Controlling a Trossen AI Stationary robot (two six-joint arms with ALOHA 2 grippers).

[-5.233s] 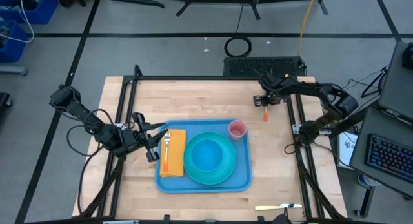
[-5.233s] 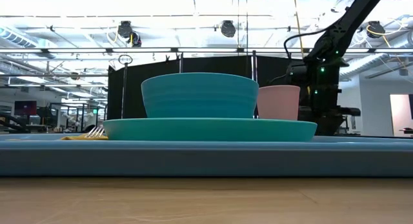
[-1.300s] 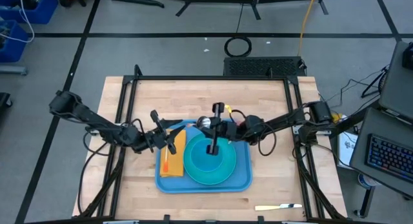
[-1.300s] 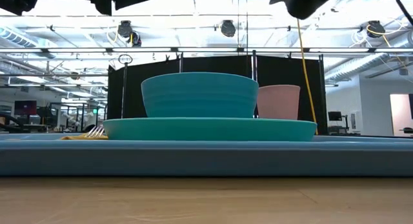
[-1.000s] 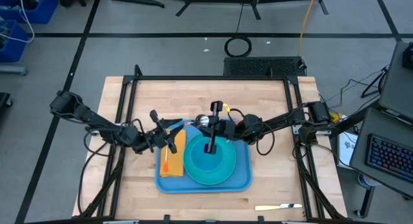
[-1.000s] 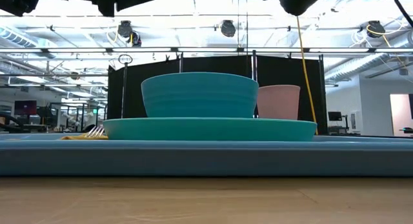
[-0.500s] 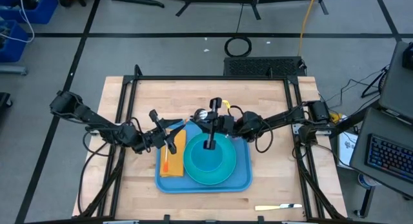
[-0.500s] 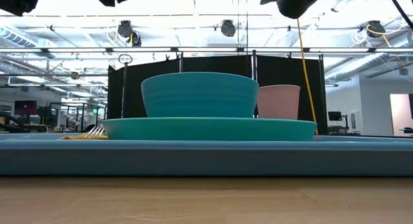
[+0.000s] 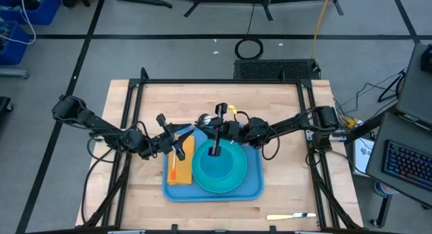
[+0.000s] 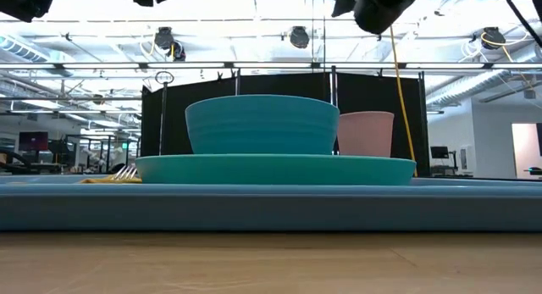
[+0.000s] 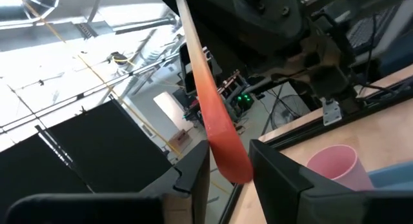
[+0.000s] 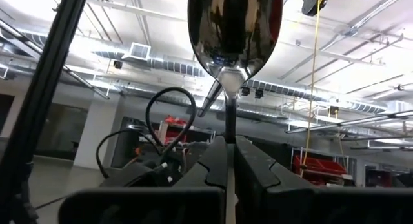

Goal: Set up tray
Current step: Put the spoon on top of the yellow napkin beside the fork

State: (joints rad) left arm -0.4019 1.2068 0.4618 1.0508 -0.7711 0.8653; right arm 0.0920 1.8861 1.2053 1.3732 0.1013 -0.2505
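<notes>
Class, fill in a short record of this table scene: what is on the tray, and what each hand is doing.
Tray: light blue, on the wooden table
On tray: bowl on plate, fork on orange napkin, pink cup
Right hand: above the tray, shut on a spoon at its neck
Left hand: above the napkin, at the spoon's orange handle end

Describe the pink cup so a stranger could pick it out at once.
Find the light-blue tray in the middle of the wooden table. The pink cup stands upright on the tray, just beside the teal plate carrying the teal bowl. It is the only pink item there.
</notes>
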